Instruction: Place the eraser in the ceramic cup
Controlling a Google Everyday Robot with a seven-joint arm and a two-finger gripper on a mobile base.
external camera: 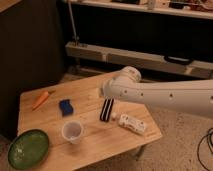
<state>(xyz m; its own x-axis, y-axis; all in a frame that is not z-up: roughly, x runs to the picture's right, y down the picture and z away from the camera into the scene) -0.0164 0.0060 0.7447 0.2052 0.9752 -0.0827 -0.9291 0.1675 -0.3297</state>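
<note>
The eraser [106,110], a flat black block with pale stripes, is near the middle of the wooden table [95,145], its long side pointing toward me. My gripper [103,96] is at the end of the white arm that reaches in from the right, right over the eraser's far end. The gripper is well above the eraser, not touching it. The ceramic cup [72,131], small, pale and translucent, stands upright to the front left of the eraser, about a hand's width away.
A blue block [65,106] lies left of the eraser. An orange carrot [41,99] lies at the far left. A green plate [27,148] sits at the front left corner. A white bottle [131,123] lies right of the eraser. Shelving stands behind the table.
</note>
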